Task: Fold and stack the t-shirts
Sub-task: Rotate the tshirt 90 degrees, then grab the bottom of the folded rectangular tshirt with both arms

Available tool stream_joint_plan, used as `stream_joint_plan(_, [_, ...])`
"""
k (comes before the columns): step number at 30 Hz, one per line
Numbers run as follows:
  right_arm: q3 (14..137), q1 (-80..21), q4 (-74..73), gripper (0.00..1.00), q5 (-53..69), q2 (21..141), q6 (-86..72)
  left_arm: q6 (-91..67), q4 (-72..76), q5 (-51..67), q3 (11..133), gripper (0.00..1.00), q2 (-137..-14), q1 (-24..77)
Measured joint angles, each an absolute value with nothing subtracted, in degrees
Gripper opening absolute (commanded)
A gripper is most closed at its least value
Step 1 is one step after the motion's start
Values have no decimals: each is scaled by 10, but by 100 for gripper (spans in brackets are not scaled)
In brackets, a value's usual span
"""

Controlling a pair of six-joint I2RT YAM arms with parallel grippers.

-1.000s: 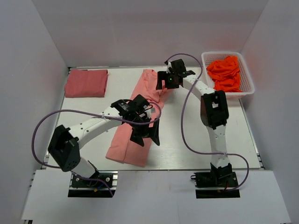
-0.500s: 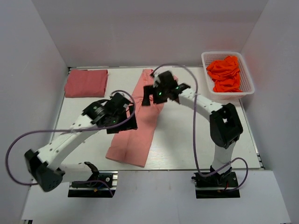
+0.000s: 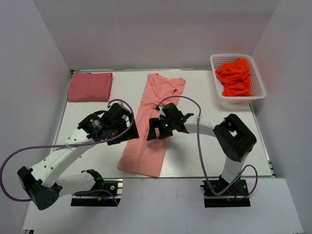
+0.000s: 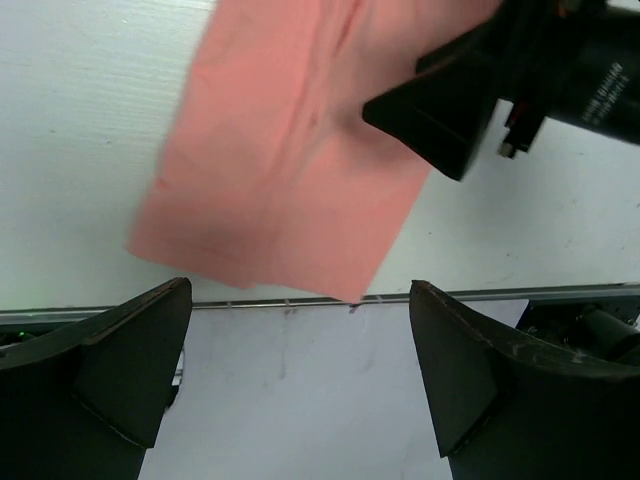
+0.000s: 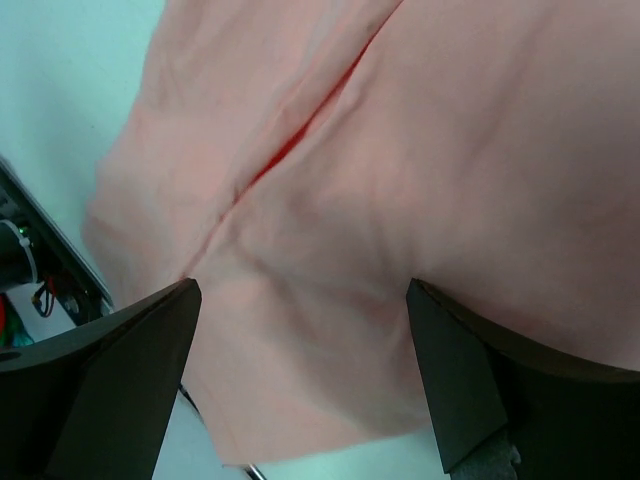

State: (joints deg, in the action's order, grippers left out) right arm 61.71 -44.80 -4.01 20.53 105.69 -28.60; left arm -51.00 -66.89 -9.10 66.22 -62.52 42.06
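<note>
A long t-shirt [image 3: 147,146] lies down the middle of the table [image 3: 204,156], with a folded t-shirt [image 3: 89,87] at the far left corner. At the far right, a basket [image 3: 239,99] holds a heap of cloth [image 3: 236,75].

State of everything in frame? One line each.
pink t-shirt: folded lengthwise into a long strip, lying flat, not held
red t-shirt: fully folded, at the far left corner
basket: upright, holding cloth
orange clothes: crumpled, unfolded, in the basket
left tool: open, empty
right tool: open, empty, over the pink t-shirt
</note>
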Motion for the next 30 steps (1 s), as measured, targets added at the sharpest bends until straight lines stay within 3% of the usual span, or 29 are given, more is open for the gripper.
stream_joint_plan(8, [457,-396,-34,90,157,912,-292,-464,-611,-26,622,99,-672,423])
stream_joint_plan(13, [452,-389,-103,90,140,860,-262,-431,-547,56,550,99,-719,431])
stream_joint_plan(20, [488,-394,-214,90,135,697,-261,-422,-466,175,434,99,-765,484])
stream_joint_plan(27, [330,-410,-285,90,173,544,-361,-431,-426,202,393,92,-767,538])
stream_joint_plan(30, [254,-430,-307,90,196,513,-416,-433,-412,184,382,85,-767,545])
